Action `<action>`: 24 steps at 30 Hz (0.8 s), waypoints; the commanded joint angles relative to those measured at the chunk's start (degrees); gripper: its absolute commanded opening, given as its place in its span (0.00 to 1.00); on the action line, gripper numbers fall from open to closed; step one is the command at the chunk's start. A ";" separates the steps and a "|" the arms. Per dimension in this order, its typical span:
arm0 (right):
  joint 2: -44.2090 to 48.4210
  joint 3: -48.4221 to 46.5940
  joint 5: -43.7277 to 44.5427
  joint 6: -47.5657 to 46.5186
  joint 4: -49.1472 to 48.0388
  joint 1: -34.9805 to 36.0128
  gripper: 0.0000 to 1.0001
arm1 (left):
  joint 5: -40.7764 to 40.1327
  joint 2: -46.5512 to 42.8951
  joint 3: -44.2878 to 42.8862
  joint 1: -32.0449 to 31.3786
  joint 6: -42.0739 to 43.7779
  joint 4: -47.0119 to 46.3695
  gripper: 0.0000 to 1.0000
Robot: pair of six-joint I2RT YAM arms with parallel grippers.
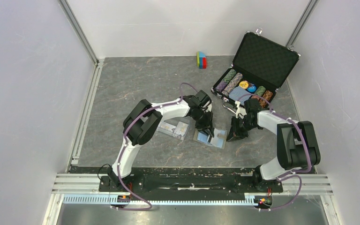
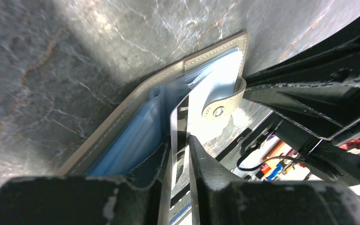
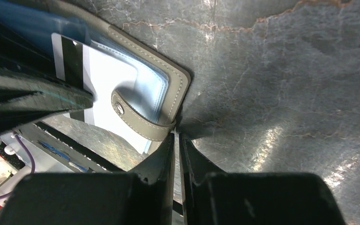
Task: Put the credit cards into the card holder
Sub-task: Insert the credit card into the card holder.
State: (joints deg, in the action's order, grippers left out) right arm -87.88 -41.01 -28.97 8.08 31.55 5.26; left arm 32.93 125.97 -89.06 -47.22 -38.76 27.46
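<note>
The taupe card holder (image 1: 217,138) lies open on the table, its blue lining up and its snap tab (image 2: 219,109) folded over the lining. My left gripper (image 1: 206,130) is just opening over a white credit card (image 2: 180,118) with a black stripe. The card lies nearly flat over the holder's (image 2: 122,123) blue pockets. The card also shows in the right wrist view (image 3: 110,77), over the lining. My right gripper (image 1: 237,132) is shut, its tips (image 3: 176,135) pinching the holder's (image 3: 171,78) right edge at the base of the tab.
A clear plastic case (image 1: 175,128) with pale cards inside lies just left of the holder, under the left arm. An open black chip briefcase (image 1: 262,61) stands at the back right. A small stack of coloured blocks (image 1: 201,60) sits at the back wall.
</note>
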 commanded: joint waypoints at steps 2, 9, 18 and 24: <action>-1.09 0.67 0.74 -0.79 -4.46 0.37 0.10 | -4.43 -0.35 -3.40 -2.32 4.95 6.29 0.27; -0.99 0.51 0.51 -0.97 -4.39 0.35 0.10 | -8.14 -0.94 -6.65 -3.48 7.45 10.24 0.39; -1.23 0.58 -0.08 -1.28 -4.42 0.37 0.10 | -8.07 0.12 -9.78 -4.44 8.11 12.09 0.51; -1.14 1.01 -1.29 -0.97 -5.04 0.37 0.09 | -5.84 3.28 -13.97 -5.40 7.93 14.32 0.43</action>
State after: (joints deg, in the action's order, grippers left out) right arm -88.18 -40.99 -30.20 7.92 29.95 5.41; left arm 24.58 127.15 -98.63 -51.27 -32.67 40.64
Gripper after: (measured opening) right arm 0.098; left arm 0.450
